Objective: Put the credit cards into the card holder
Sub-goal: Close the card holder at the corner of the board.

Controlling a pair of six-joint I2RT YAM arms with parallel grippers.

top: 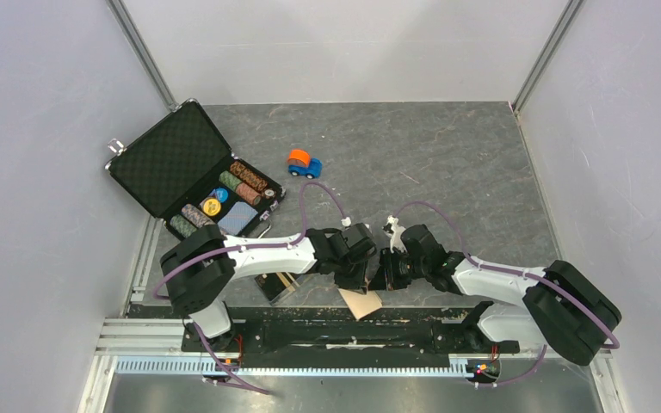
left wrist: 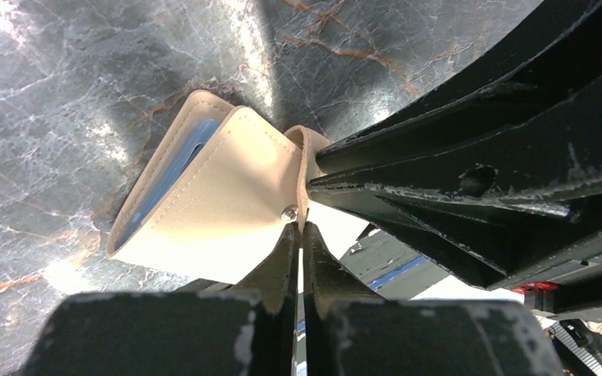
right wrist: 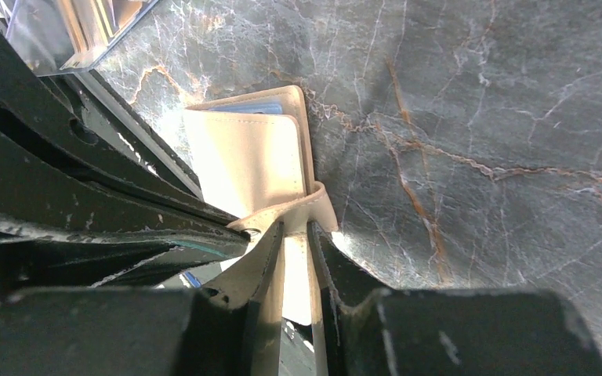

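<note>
Table [top: 447, 155]: card holder [left wrist: 219, 204] at its near edge, between your arms, half folded
Left gripper [left wrist: 299, 251]: fingers closed tight; pinching the holder's edge by the snap stud [left wrist: 289, 212]
Right gripper [right wrist: 294, 251]: slightly parted; clamped on the tab [right wrist: 298, 210]
Blue card [left wrist: 174, 168]: already inside; you're likely spreading the holder for another; pull apart gently

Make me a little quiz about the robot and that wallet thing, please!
1. What colour is the card peeking out of the card holder?
2. True or false: the card holder lies inside the black chip case.
3. How many grippers pinch the card holder? A none, B one, C two.
Key: 1 light blue. 2 false, the grippers hold it. 3 C, the left gripper and the right gripper.
</note>
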